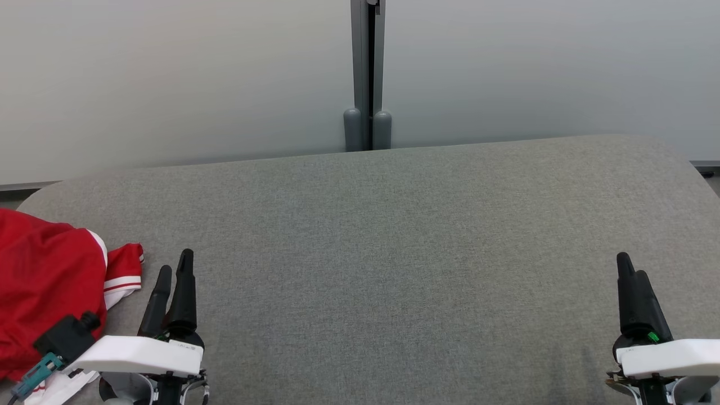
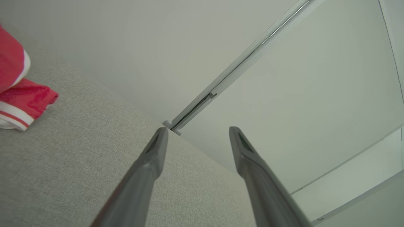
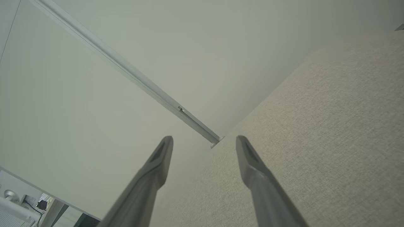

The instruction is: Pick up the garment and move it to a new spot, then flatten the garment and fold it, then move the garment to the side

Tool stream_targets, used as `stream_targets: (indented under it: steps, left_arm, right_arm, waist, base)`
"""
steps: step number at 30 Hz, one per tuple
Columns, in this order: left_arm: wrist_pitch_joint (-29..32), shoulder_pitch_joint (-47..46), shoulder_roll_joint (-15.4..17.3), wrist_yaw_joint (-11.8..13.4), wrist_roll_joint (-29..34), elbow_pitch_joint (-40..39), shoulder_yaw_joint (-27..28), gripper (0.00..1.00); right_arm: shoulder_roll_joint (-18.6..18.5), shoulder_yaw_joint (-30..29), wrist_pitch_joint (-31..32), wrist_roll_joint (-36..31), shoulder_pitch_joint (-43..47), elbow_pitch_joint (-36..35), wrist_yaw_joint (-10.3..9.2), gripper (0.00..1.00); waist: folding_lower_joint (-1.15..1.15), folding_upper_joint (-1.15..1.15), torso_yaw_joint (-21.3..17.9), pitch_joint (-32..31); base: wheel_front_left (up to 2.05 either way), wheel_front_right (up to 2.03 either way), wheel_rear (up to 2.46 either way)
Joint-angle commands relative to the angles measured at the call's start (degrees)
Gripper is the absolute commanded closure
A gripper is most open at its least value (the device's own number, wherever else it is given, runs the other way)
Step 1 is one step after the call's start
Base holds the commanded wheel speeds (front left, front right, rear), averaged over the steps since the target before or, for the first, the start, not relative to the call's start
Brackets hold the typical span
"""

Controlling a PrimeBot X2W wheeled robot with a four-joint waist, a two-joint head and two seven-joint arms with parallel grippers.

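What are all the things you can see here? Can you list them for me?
garment: one, red with white stripes, bunched at the left edge of the table
table: one, grey cloth top, across the whole front
wall: two panels, pale grey, behind the table
post: one, grey with two rounded feet, between the wall panels at the back middle
left gripper: one, dark fingers on a white wrist, lower left, just right of the garment, open and holding nothing
right gripper: one, dark fingers on a white wrist, lower right over bare table, open and holding nothing
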Motion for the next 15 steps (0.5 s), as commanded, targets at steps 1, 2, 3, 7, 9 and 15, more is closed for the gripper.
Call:
stream_targets:
  steps: [1,2,3,7,9,15]
  left_arm:
    - [-0.5,-1.5,0.4,0.0,2.1,-0.7,-0.1,0.00]
    - [-0.7,-1.4,0.4,0.0,2.9,-0.6,-0.2,0.00]
    - [-0.9,-1.4,0.5,0.0,3.8,-0.5,-0.2,0.00]
    - [-1.6,-1.3,0.7,0.1,7.6,-0.3,-0.2,0.00]
    - [-2.0,-1.1,0.8,0.3,9.1,-0.2,-0.1,0.00]
    - [-3.0,-0.4,1.1,0.2,13.3,0.8,-0.1,0.00]
  right_arm:
    - [-0.8,0.2,-0.5,-1.9,-0.6,-0.9,0.02,0.00]
    - [-0.9,0.4,-0.7,-2.8,-0.6,-1.0,0.02,0.00]
    - [-1.0,0.6,-0.7,-3.7,-0.6,-1.1,0.02,0.00]
    - [-1.6,1.5,-1.0,-7.7,-0.6,-1.6,0.02,0.00]
    - [-1.9,1.8,-1.0,-9.8,-0.5,-1.9,0.02,0.00]
    - [-1.9,2.4,-1.4,-16.4,0.3,-2.3,0.02,0.00]
  waist:
    - [0.00,0.00,0.0,-0.1]
    - [0.00,0.00,0.0,-0.1]
    - [0.00,0.00,0.0,-0.2]
    - [0.00,0.00,0.0,-0.4]
    - [0.00,0.00,0.0,-0.5]
    - [0.00,0.00,0.1,-0.8]
  base:
    - [0.00,0.00,0.00]
    - [0.00,0.00,0.00]
    - [0.00,0.00,0.00]
    - [0.00,0.00,0.00]
    - [0.00,0.00,0.00]
    - [0.00,0.00,0.00]
